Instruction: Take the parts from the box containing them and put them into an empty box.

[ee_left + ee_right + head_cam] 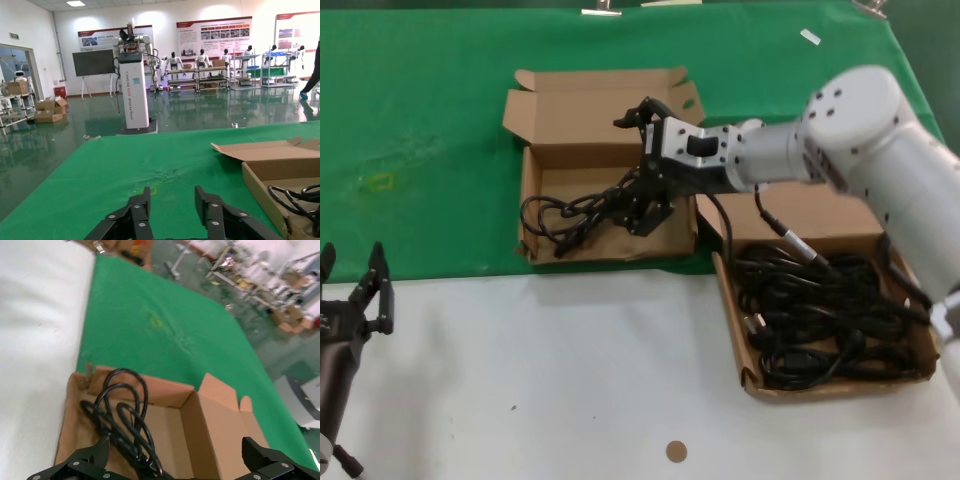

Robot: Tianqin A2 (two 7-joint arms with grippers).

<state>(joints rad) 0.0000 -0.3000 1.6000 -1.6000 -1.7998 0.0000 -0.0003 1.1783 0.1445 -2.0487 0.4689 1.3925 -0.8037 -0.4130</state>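
The left brown box [610, 245] lies on the green cloth and holds one looped black power cord [570, 215]. My right gripper [640, 165] hangs over this box's tray, jaws wide open, with the cord lying below near its front finger. The right wrist view shows the cord [122, 410] on the box floor [167, 435], with the gripper [175, 460] open above it. The right brown box [925, 372] is full of several tangled black cords [820, 310]. My left gripper [355, 290] is parked at the near left, open and empty [172, 200].
The green cloth [420, 130] covers the back of the table and the front is white [570, 380]. A small brown disc [675, 451] lies near the front edge. The left wrist view shows the left box's wall [260, 180] and its lid flap [260, 150].
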